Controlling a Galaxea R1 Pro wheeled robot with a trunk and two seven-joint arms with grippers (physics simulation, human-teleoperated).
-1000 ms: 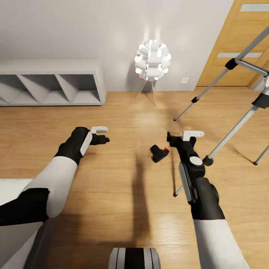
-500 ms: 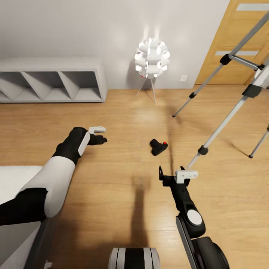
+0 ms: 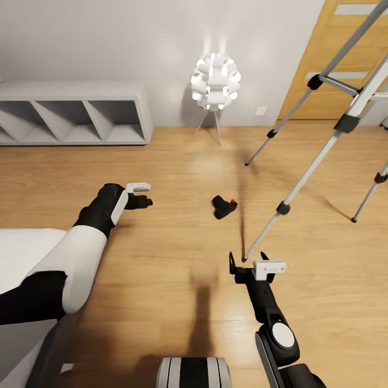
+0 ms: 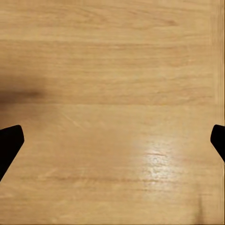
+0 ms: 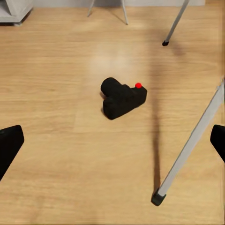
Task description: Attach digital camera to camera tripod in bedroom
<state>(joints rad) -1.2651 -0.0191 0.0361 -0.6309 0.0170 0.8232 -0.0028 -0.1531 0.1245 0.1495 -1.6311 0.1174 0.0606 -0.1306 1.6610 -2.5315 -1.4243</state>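
Right pincer (image 3: 247, 257) back, wood floor (image 3: 161, 161).

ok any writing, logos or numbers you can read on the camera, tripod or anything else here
None can be read anywhere.
digital camera: plain black body with a red button, no lettering visible.
camera tripod: bare silver legs and black joints, no markings.
wooden door: pale panels only, no sign.
wall plate beside the lamp: too small to tell.
right pincer: white bracket, unmarked.

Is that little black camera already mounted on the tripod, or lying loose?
Loose. The digital camera lies on the wood floor, apart from the camera tripod, whose nearest leg stands beside it.
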